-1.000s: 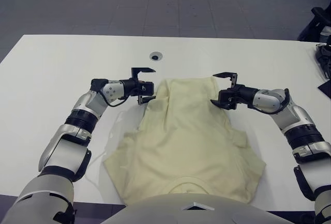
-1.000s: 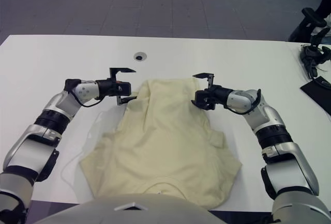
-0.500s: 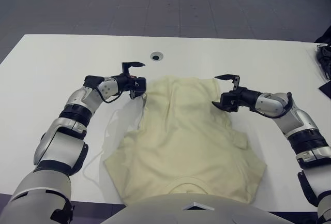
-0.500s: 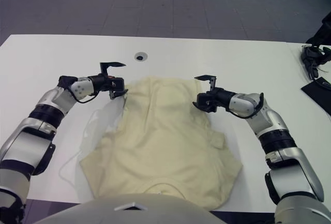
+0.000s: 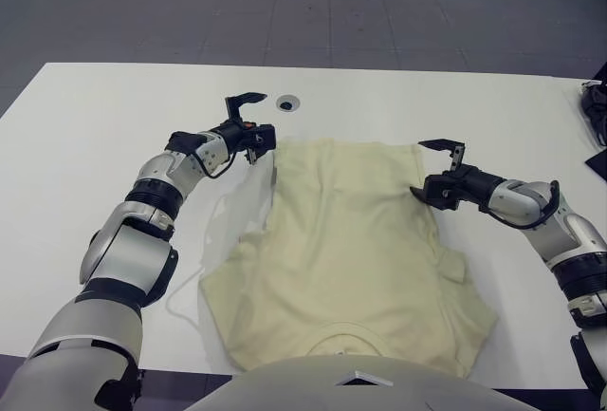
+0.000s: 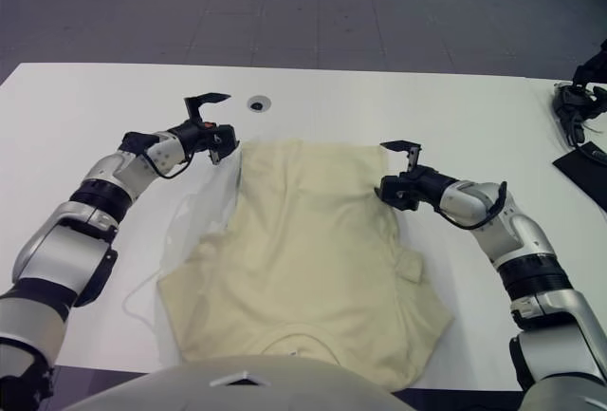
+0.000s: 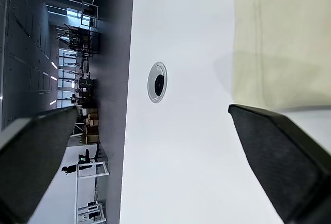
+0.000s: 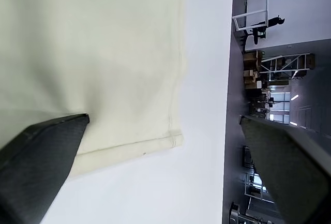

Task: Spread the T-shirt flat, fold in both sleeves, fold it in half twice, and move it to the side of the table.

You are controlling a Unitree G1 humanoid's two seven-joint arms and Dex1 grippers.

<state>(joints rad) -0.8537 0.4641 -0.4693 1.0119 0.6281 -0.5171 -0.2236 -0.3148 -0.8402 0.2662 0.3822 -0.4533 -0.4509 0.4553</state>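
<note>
A white counter (image 5: 95, 136), with grey tiled floor (image 5: 332, 3) beyond it, carries the pale yellow T-shirt (image 5: 351, 259). The shirt lies in the centre of the frame, its hem (image 5: 346, 145) toward the top and its collar (image 5: 346, 343) at the bottom edge. It is not yet flat: the cloth is rumpled at lower left, and at the right a sleeve (image 5: 453, 267) lies doubled onto the body.

The left gripper (image 5: 252, 126) sits just beside the hem's upper-left corner, fingers spread wide and holding nothing (its wrist view shows bare counter between them, the cloth off to one side). The right gripper (image 5: 434, 168) is at the upper-right corner, fingers likewise wide apart and closed on nothing. Its lower finger is at the cloth's edge, and I cannot tell whether it touches.

The likeliest failure, I judge, is the left fingers closing beside the corner and catching air. If only the right takes hold, a pull would skew the shirt. Pinching just the top layer would part the two layers and add wrinkles. A grommet hole (image 5: 285, 102) lies just above the left gripper, where a dragged hem could snag.
</note>
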